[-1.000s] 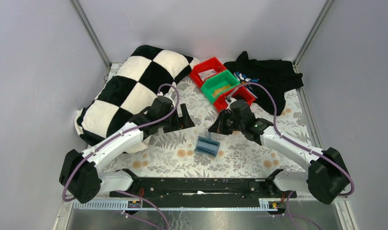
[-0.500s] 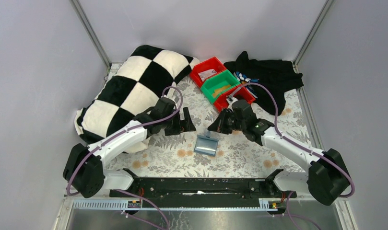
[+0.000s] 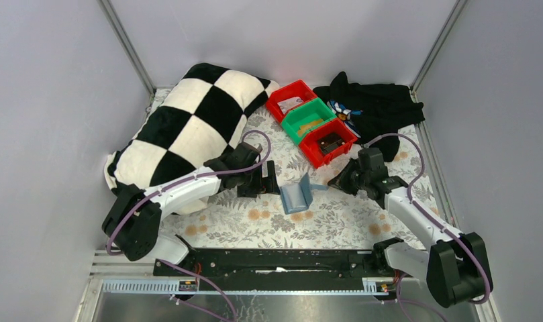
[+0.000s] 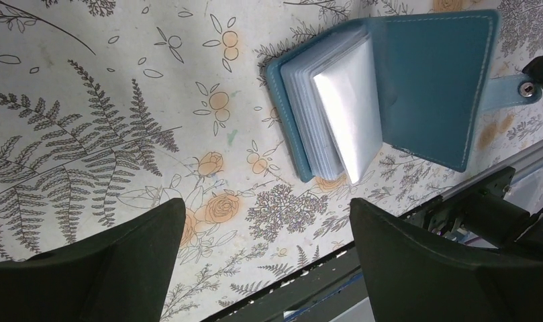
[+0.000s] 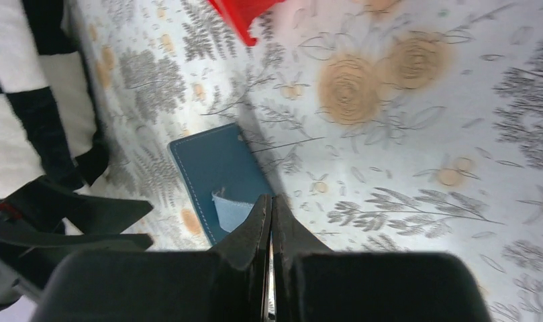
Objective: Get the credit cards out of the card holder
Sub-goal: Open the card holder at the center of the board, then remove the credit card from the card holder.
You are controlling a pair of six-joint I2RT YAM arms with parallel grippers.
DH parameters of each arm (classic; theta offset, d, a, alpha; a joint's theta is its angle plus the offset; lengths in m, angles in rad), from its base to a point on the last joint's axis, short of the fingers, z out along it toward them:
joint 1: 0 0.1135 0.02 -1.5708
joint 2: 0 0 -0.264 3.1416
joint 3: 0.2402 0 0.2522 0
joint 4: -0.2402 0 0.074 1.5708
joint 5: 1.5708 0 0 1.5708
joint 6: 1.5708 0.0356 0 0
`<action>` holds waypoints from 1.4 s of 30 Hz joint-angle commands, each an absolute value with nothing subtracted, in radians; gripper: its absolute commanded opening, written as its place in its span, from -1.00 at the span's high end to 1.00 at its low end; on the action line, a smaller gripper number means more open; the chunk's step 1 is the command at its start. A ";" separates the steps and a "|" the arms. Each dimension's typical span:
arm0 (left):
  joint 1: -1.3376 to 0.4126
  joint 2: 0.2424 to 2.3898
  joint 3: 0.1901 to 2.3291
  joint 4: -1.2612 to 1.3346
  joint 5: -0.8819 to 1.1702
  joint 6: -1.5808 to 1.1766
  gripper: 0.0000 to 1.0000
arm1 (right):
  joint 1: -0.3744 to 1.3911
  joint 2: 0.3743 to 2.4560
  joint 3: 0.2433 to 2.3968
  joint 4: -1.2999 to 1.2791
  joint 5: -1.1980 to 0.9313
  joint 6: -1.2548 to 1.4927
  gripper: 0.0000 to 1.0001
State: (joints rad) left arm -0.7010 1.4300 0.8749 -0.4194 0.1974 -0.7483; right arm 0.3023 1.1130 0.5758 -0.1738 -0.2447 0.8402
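Note:
The teal card holder (image 3: 297, 196) lies open on the floral cloth, its cover standing up at a slant. In the left wrist view the card holder (image 4: 436, 74) shows a fanned stack of clear plastic sleeves. My right gripper (image 3: 331, 182) is shut on the holder's strap, holding the cover up. Its tips (image 5: 272, 198) pinch the pale strap (image 5: 229, 211) beside the blue cover (image 5: 218, 168). My left gripper (image 3: 264, 181) stands open just left of the holder, with only cloth between its fingers (image 4: 265, 204).
A black-and-white checked pillow (image 3: 188, 127) lies at the back left, under the left arm. Two red bins (image 3: 292, 99) (image 3: 330, 142) and a green bin (image 3: 309, 121) stand at the back. Black clothing (image 3: 379, 107) lies at the back right. The black base rail (image 3: 275, 258) runs along the near edge.
The right gripper has drawn back to the right with the strap, swinging the cover up and open. The left gripper has come down, closer to the holder.

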 commanded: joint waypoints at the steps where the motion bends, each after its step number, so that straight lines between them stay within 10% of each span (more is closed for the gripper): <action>1: -0.701 1.433 0.912 -0.388 0.183 -0.730 -0.93 | 0.280 1.056 0.545 -0.289 -0.155 0.770 1.00; 12: -0.701 1.460 0.927 -0.397 0.161 -0.720 -0.95 | 0.278 0.961 0.417 -0.375 -0.005 0.761 1.00; 23: -0.701 1.457 0.975 -0.469 0.096 -0.692 -0.97 | 0.279 0.892 0.591 -0.422 0.091 0.643 -0.24; 42: -0.637 1.380 0.917 -0.448 0.041 -0.749 -0.97 | 0.676 1.169 0.780 -0.090 -0.271 0.674 -0.22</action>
